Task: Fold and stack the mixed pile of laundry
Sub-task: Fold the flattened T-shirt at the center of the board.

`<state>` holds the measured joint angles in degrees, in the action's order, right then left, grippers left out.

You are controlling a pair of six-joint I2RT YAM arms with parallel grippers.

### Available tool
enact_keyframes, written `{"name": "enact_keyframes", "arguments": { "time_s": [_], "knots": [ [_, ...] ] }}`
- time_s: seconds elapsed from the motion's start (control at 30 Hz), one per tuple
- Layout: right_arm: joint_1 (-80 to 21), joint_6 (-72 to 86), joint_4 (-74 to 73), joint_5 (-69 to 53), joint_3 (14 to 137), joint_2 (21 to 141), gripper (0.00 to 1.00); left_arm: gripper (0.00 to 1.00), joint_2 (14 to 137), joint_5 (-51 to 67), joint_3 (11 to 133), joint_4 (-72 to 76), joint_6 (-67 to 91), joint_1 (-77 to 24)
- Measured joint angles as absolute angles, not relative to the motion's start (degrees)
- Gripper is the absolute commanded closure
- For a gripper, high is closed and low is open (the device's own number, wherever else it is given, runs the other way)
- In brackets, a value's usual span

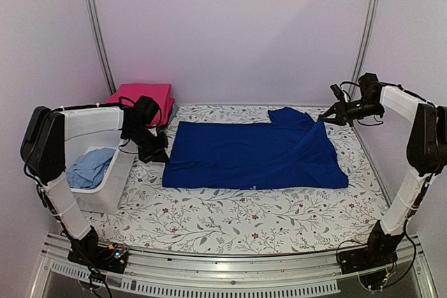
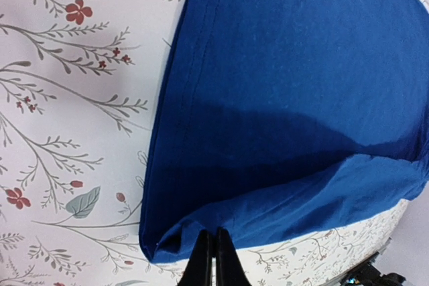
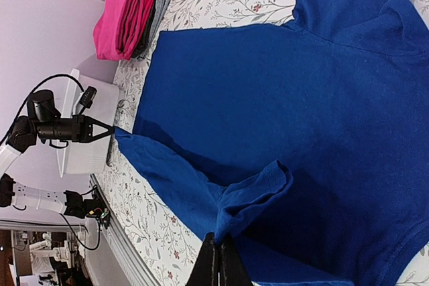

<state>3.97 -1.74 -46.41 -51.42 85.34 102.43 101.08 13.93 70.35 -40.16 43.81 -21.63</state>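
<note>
**Surface:** the table cover [image 1: 230, 221] is white, printed with leafy sprigs and small red flowers. An aluminium rail [image 1: 223, 264] runs along its near edge.

**Room:** plain pale walls [image 1: 230, 26], with two metal posts [image 1: 98, 33] behind.

**Laundry:**
- The royal-blue garment [image 1: 251, 155] lies spread mid-table.
- A folded pink-red garment [image 1: 143, 93] sits beyond its far-left corner, against the wall.
- A white basket [image 1: 87, 122] stands to its left and holds pale-blue cloth [image 1: 91, 167].

**Grippers:**
- The left gripper [image 2: 214, 259] has its fingers together, pinching the royal-blue garment's left edge.
- The right gripper [image 3: 218, 259] has its fingers together, pinching a fold at the far-right corner, raised off the cover.
</note>
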Motion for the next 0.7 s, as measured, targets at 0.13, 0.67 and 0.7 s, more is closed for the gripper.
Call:
{"name": "enact_keyframes", "arguments": {
  "time_s": [0.13,0.67,0.7],
  "knots": [
    [3.8,-2.9,-47.4,-51.6,90.2,105.5,1.00,1.00,101.1,13.0,70.2,-39.9,43.1,-20.7],
    [0.6,-4.1,-49.0,-47.8,92.9,112.8,1.00,1.00,106.0,12.8,69.4,-38.5,40.9,-20.4],
    [0.7,-4.1,-49.0,-46.9,92.9,112.8,1.00,1.00,106.2,12.8,69.5,-38.4,40.6,-20.4]
  ]
}}
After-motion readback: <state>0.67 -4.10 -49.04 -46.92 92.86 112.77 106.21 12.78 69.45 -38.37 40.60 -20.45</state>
